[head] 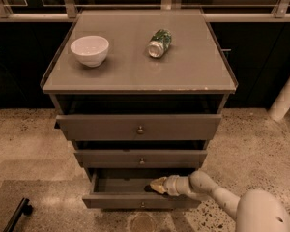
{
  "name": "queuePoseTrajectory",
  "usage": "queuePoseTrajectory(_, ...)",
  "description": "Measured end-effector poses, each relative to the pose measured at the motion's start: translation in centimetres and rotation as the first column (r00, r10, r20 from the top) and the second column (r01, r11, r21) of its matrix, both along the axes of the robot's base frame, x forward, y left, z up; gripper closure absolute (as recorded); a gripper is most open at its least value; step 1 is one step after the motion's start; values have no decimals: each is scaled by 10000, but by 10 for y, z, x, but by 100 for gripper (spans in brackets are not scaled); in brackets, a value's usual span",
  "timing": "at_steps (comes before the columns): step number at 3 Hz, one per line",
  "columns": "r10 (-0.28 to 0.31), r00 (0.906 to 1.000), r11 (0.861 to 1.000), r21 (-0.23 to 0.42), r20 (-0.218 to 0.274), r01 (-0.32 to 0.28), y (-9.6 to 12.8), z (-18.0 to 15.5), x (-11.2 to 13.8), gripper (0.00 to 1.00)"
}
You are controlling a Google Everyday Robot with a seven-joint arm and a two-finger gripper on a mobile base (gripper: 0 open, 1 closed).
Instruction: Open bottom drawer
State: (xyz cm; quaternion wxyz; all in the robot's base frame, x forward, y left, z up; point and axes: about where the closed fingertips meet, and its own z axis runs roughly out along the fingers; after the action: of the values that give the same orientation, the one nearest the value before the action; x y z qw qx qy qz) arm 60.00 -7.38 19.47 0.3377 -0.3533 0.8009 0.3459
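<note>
Gripper, its yellowish tip pointing left, sits low inside the cavity of the bottom drawer, just behind the drawer's front panel and a little right of its small round knob. Whether it is released or clenched cannot be told. The white arm comes in from the lower right, crossing over the drawer's right corner.

The bottom drawer is the lowest of three in the grey-brown cabinet. It is pulled out toward the camera, with its inside exposed, and its front stands further forward than that of the middle drawer. The top drawer also shows a dark gap above it.

Speckled floor lies open in front of and to the left of the drawer. A dark bar-shaped object rests at lower left, well apart. On the cabinet top a white bowl and a green can lying on its side stand apart from each other.
</note>
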Motion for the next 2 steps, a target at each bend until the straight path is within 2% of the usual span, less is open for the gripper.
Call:
queuePoseTrajectory(1,-142,9999,9997,-218,14,142,-3,-7,-5,100)
queuePoseTrajectory(2,19,10000,9995,-313,-74,-21,-6,-11,-11,100)
